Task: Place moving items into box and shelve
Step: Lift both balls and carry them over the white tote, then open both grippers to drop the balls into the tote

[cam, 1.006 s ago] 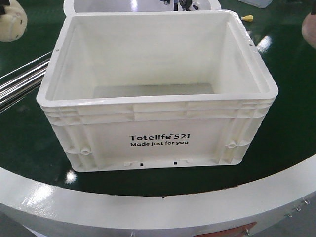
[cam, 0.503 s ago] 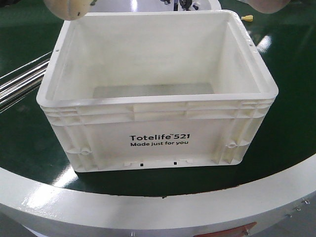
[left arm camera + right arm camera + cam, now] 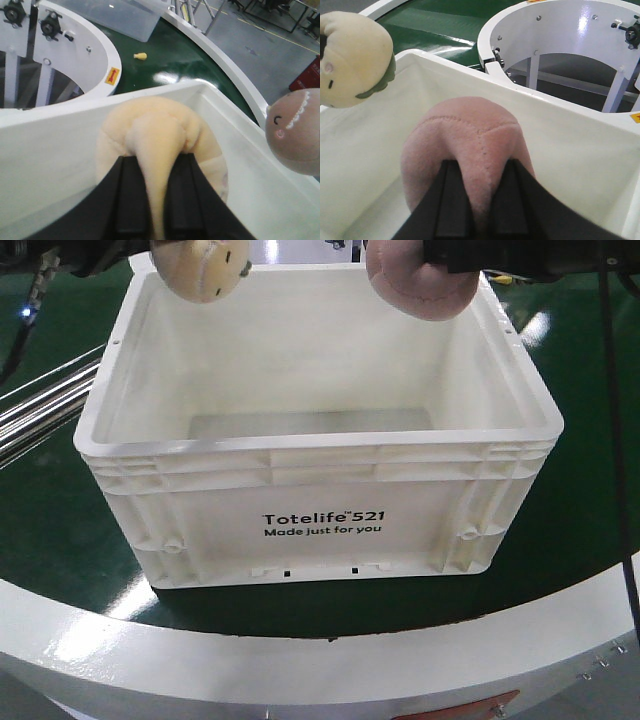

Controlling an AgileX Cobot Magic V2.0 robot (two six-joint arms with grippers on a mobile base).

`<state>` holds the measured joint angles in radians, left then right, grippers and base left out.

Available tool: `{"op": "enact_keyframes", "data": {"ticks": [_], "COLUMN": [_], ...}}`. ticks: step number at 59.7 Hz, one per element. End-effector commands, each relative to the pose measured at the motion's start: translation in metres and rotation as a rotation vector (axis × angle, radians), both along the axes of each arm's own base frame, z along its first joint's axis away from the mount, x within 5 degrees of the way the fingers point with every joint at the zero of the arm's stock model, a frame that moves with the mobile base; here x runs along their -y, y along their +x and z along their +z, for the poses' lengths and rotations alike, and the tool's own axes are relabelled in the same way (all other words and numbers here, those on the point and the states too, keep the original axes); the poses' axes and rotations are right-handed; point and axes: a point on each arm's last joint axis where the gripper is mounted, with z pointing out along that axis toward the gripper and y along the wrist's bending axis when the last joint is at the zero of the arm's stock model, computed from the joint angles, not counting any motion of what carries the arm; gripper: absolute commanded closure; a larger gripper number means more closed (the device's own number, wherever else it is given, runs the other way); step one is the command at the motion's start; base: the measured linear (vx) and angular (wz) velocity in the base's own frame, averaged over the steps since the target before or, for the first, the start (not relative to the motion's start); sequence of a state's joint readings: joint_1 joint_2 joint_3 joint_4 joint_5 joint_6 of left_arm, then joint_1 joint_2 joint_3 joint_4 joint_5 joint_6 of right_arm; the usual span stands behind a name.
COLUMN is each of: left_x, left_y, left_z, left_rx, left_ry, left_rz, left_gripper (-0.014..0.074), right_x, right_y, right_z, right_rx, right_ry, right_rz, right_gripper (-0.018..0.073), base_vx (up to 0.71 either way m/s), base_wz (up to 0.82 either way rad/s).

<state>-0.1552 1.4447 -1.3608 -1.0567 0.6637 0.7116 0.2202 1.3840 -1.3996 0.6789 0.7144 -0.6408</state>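
Observation:
The white box (image 3: 320,455) printed "Totelife 521" stands open on the green belt, with nothing showing on its floor. A cream ball (image 3: 203,268) hangs over its back left corner, pinched by my left gripper (image 3: 154,165), whose black fingers squeeze a fold of it. Over the back right corner hangs a pinkish-brown ball (image 3: 418,282), pinched the same way by my right gripper (image 3: 479,172). The left wrist view shows the pink ball (image 3: 296,131) off to its right; in the right wrist view the cream ball (image 3: 351,60) is at upper left. Both balls are above the rim.
The box sits on a curved green conveyor (image 3: 580,510) with a white outer rim (image 3: 320,665). A white ring structure (image 3: 560,35) stands behind the box. Steel rods (image 3: 45,405) lie at the left. A small yellow piece (image 3: 141,56) rests on the belt behind.
Both balls have come inward from the frame's upper edges to hang over the box's back corners. The arms now show at the top. The box has not moved.

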Motion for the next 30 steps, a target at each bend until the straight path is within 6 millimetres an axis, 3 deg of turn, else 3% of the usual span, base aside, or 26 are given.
{"op": "enact_keyframes", "data": {"ticks": [1,8,16,20,30], "left_x": [0.0044,0.0067,0.0063,0.0058,-0.0001], "left_y": [-0.0079,-0.0074,-0.0067,-0.007,-0.0031], "left_z": [0.0213,0.0205,0.0205,0.0214,0.0258], "left_rx": [0.027,0.006,0.006,0.011,0.05], "left_ry": [-0.099,-0.132,-0.135,-0.136,-0.146], "left_rz": [-0.027,-0.047,-0.039,-0.034,0.05], "left_gripper": [0.026,0.0034,-0.0044,-0.003,0.0015], "right_x": [0.0039,0.0042,0.0046,0.0052,0.0114], "right_y": [-0.0048,-0.0046,-0.0041,-0.0033,0.0003], "right_z": [0.0235,0.0234,0.024,0.0248,0.0238], "right_rx": [0.106,0.098,0.068,0.064,0.08], "right_ry": [0.046,0.054,0.105,0.125,0.087], "right_rz": [-0.045,-0.053,-0.084,-0.103,-0.172], "right_gripper": [0.0415,0.0208,-0.0007,-0.0033,0.0002], "base_vx": [0.0,0.0,0.0,0.0,0.0], "base_wz": [0.0,0.0,0.0,0.0,0.0]}}
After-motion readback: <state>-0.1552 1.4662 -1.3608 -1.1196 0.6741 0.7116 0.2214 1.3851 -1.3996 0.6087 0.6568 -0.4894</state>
